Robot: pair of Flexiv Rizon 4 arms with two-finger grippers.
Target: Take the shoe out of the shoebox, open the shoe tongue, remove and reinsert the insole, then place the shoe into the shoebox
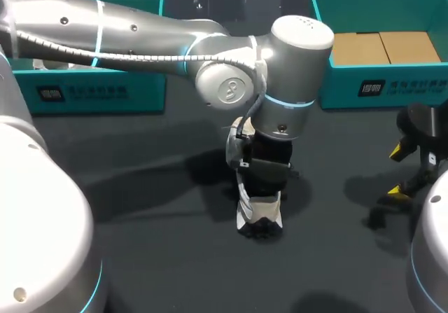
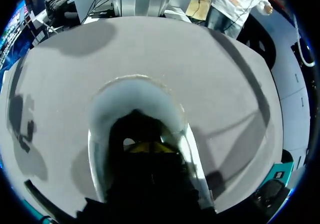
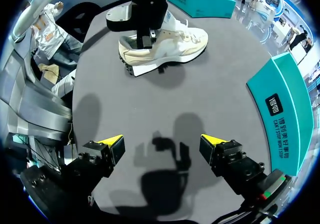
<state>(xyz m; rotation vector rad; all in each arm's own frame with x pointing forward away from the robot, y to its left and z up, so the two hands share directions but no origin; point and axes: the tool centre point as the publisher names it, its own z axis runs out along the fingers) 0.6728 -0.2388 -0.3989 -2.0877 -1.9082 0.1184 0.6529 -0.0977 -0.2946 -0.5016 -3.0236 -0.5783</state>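
Observation:
A cream and white sneaker stands on the dark table near the middle, seen side-on in the right wrist view. My left gripper comes straight down into the shoe's opening. In the left wrist view its yellow tips sit together, shut, deep in the dark inside, ringed by the shoe's pale collar. Whether they pinch anything is hidden. My right gripper hangs open over bare table at the right, well apart from the shoe, with nothing between its fingers.
A teal shoebox with brown cardboard inside stands at the back right, close beside my right gripper. A second teal box stands at the back left, behind my left arm.

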